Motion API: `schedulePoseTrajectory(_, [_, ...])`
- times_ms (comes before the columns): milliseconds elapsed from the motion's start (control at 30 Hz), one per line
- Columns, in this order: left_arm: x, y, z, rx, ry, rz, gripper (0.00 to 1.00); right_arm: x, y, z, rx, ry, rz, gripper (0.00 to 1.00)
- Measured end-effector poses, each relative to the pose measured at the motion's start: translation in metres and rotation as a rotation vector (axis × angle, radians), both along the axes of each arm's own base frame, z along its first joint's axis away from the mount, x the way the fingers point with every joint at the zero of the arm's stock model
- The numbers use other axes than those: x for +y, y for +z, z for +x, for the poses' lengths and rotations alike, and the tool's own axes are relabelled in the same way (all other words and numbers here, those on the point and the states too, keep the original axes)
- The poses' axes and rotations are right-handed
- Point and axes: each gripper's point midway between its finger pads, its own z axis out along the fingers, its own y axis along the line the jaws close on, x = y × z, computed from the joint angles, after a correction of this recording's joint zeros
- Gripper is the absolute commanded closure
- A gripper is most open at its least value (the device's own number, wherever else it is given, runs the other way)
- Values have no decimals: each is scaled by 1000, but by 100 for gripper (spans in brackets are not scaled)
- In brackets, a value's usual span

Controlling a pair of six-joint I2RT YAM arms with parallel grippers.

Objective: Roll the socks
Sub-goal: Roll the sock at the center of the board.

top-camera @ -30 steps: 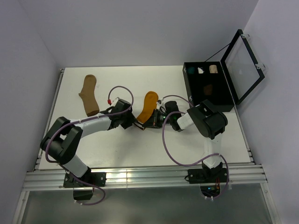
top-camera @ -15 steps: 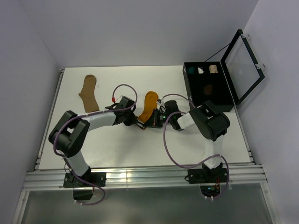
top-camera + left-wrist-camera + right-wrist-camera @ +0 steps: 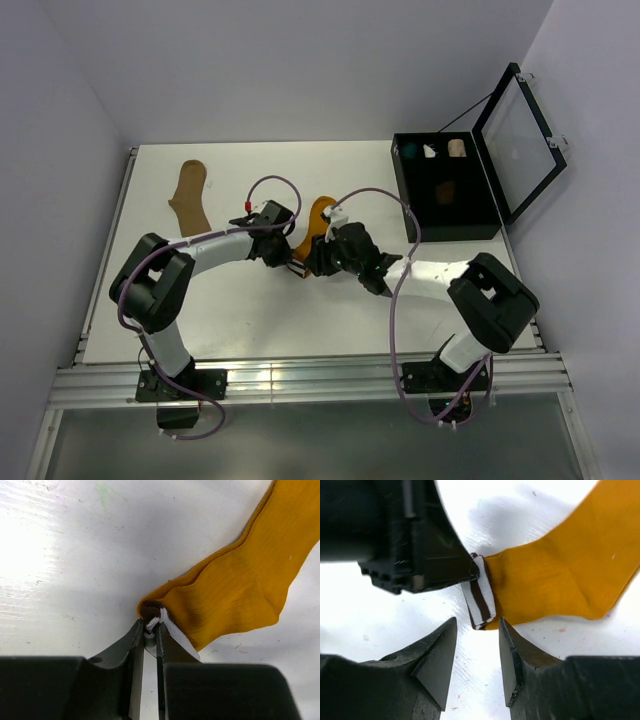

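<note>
Cuff (image 3: 481,597) of mustard sock (image 3: 240,580) pinched in left pincer (image 3: 150,641); right pincer (image 3: 477,630) half-open, empty; visible in wrist and top views.

Bright overhead light glares off the glossy white tabletop (image 3: 45,545) in the left wrist view. Soft shadow edges the mustard-orange ribbed sock (image 3: 240,590), and the black fingers (image 3: 432,667) of the right gripper (image 3: 477,627) blur close to the lens.

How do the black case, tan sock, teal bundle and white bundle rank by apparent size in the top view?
1. black case
2. tan sock
3. teal bundle and white bundle: too alike to rank.
</note>
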Motion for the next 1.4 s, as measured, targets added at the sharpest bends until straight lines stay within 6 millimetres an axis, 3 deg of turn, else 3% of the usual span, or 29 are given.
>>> schedulePoseTrajectory(400, [2,0,-2,4,-17,19,91,22,-12,-14,-237,130,-247,49])
schedulePoseTrajectory(667, [2,0,-2,4,-18,19,91,34,-22,-5,-270,165,-301,49])
schedulePoseTrajectory(933, [2,0,-2,6,-18,19,90,34,-52,-6,-230,183,-355,53])
schedulePoseTrajectory(1133, [2,0,-2,5,-18,19,88,33,-56,-4,-230,172,-365,66])
schedulePoseTrajectory(1300, [2,0,-2,3,-13,18,78,35,-56,-5,-227,163,-352,100])
schedulePoseTrajectory(1400, [7,1,-3,-4,9,22,67,37,-56,-6,-202,152,-323,100])
